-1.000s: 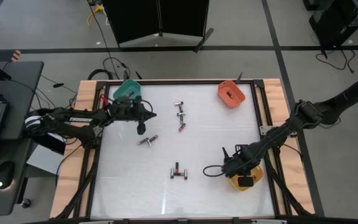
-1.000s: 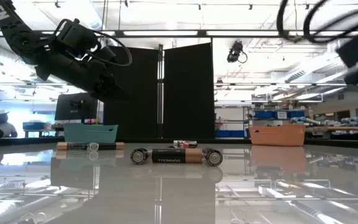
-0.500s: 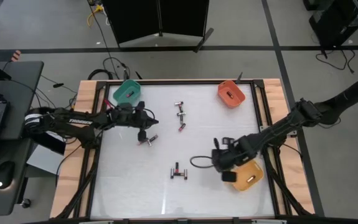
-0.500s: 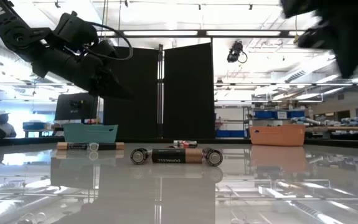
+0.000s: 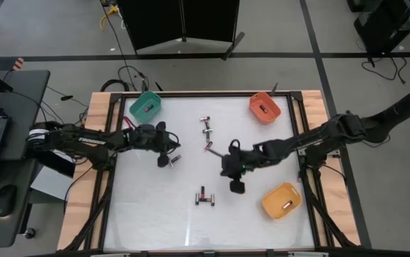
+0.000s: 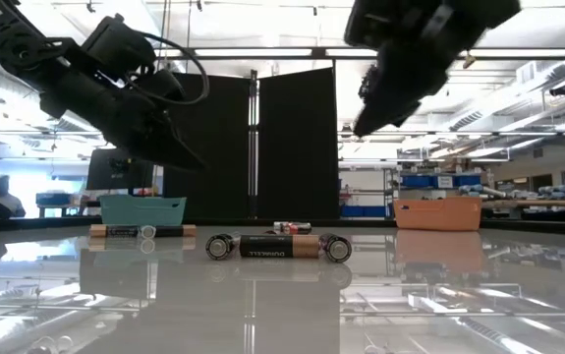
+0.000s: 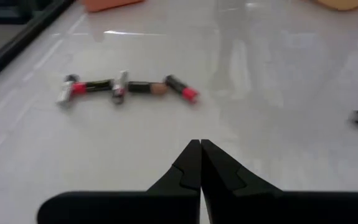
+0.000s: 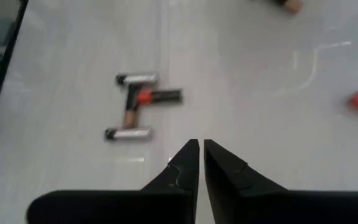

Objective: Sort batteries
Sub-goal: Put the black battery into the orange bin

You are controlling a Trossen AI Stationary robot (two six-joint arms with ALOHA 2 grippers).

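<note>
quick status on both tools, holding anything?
Left tool: closed, empty, above the table near the pair of batteries.
Right tool: closed, empty, mid-table.

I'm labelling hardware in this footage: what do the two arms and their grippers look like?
Both arms are black and jointed, with looping black cables. The left arm bears white lettering. The left gripper and right gripper each end in two black, tapered, pointed fingers.

Small dark, silvery, red-banded batteries lie scattered flat mid-table.

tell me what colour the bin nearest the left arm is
Teal green bin, at the table's far left corner; clearest in the high view.
</note>
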